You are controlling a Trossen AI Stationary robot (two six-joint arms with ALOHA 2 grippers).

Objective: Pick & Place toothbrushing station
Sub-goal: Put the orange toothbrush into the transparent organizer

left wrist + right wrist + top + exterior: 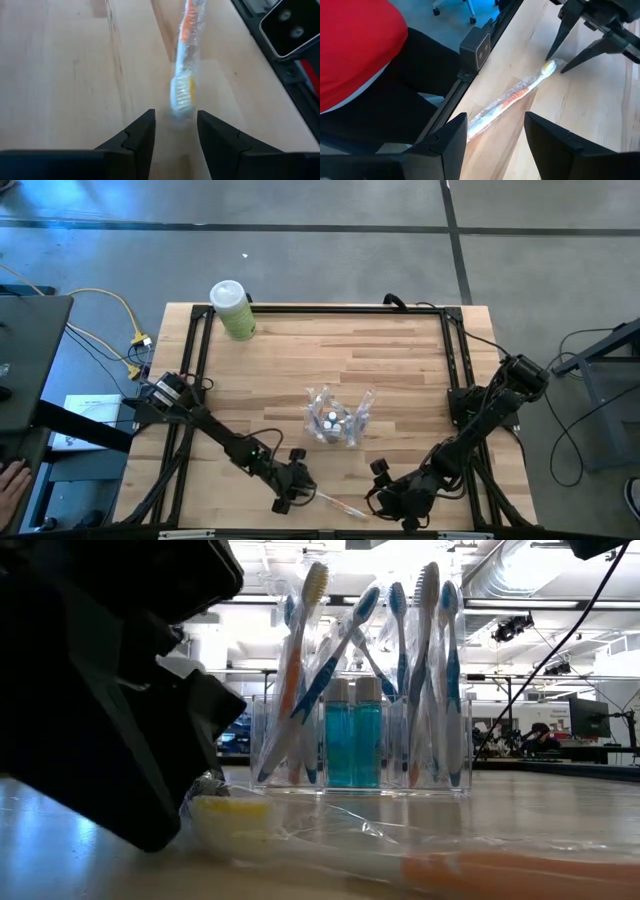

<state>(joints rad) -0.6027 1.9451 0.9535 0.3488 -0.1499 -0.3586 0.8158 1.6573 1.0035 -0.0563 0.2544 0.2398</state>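
High view: a slim orange-and-white toothbrush wrapped in crinkled clear plastic [340, 505] is lying flat near the front edge of the pale wooden slatted bench [400, 370], between the two dark grippers. The left gripper [298, 492] is being held just beside the brush's head end, and the right gripper [385, 498] is being held near its handle end.

In the left wrist view, the yellow-and-white bristled head of the wrapped toothbrush [184, 85] is being shown just ahead of the left gripper [175, 125], whose fingers are parted with nothing clamped between them. In the right wrist view, the right gripper [495, 132] is likewise spread and empty, the toothbrush [512, 97] lying apart from it on the wood, its far tip reaching the other arm's parted fingers.

A clear plastic holder [335, 420] filled with upright blue- and orange-marked toothbrushes and small white-capped tubes is standing near the middle of the bench, well apart from both grippers. In the low view, blue liquid is being shown inside the tubes [352, 735]. A pale green, white-capped bottle [233, 308] is standing at the far left corner.
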